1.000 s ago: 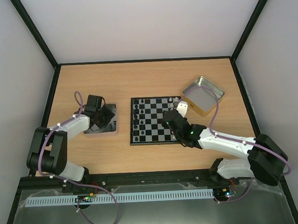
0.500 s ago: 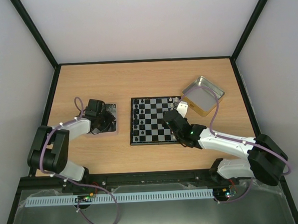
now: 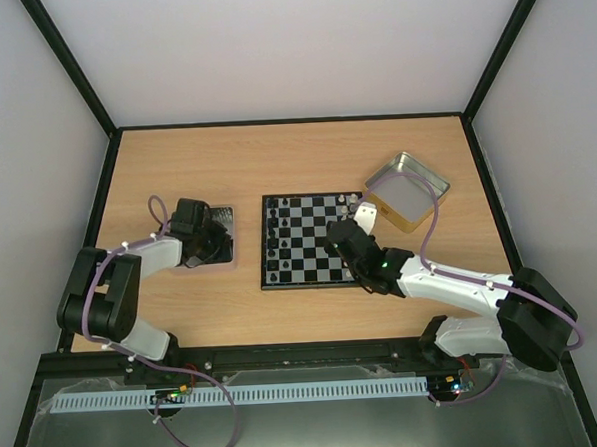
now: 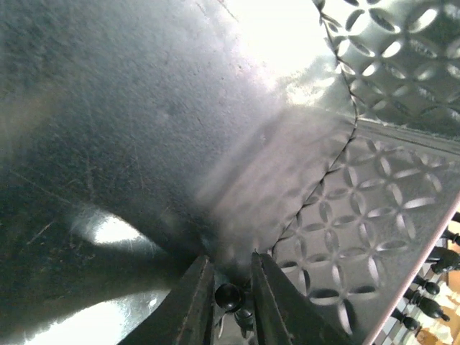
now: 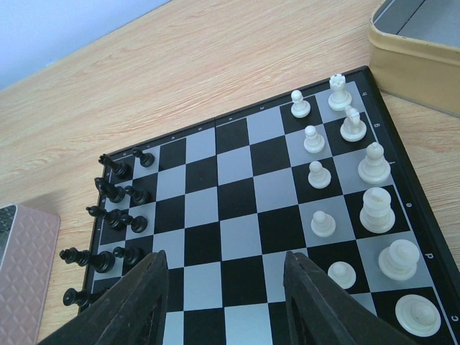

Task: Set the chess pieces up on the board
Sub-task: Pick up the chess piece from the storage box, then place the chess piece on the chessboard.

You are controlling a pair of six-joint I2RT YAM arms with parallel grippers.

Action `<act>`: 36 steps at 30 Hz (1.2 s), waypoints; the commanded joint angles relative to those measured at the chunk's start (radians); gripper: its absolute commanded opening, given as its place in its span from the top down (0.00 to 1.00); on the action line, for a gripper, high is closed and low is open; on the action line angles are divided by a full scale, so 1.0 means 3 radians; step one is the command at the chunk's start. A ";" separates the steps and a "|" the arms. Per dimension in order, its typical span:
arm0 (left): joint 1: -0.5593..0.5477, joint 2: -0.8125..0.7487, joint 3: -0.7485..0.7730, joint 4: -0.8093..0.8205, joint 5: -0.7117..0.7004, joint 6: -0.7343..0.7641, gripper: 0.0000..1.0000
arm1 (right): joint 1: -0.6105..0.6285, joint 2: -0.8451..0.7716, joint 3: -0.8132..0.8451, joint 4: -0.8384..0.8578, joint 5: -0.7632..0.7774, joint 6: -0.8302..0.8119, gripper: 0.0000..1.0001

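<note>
Wooden desk (image 3: pixel 305 153): black pawn (image 4: pixel 228 295) in metal tray (image 4: pixel 108 144) is flanked closely by left fingers (image 4: pixel 194 305), grip indeterminable; right fingers (image 5: pixel 316 302) are held apart above chessboard (image 5: pixel 237 215).

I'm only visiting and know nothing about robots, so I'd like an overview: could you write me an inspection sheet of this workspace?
Surface: light wooden table.
Job's things: board mid-table; black pieces in rows on its left side, white pieces on its right; one more black piece in the metal tray.
Clutter: gold tin by the board's far right corner.
Grippers: left gripper down in the tray, fingers close either side of that piece, grip unclear; right gripper open over the board.
Cables: purple cables loop along both arms.
Surroundings: pale walls, black frame.
</note>
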 commanded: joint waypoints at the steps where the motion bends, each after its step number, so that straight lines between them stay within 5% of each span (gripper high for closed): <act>1: 0.0017 0.0049 -0.0100 -0.0047 -0.0018 -0.0026 0.85 | -0.0013 -0.0093 0.0015 -0.0012 0.0155 0.0009 0.57; 8: 0.0016 -0.0196 -0.0116 -0.0075 -0.0294 0.0149 0.97 | -0.0011 -0.0140 0.0005 -0.0012 0.0166 -0.0002 0.57; 21: -0.0106 -0.1034 0.0028 -0.0383 -0.0622 0.1148 0.98 | -0.0011 -0.0131 -0.0014 0.0287 -0.0226 -0.0229 0.56; 25: -0.0522 -0.1187 0.0111 -0.0389 -0.0743 0.1443 0.98 | -0.0016 -0.0131 -0.0073 0.0465 -0.0465 -0.0295 0.56; 36: -0.2098 -0.1078 0.0332 -0.0684 -0.2382 0.1624 0.98 | -0.0041 -0.0339 -0.0211 -0.0044 0.0202 0.0388 0.56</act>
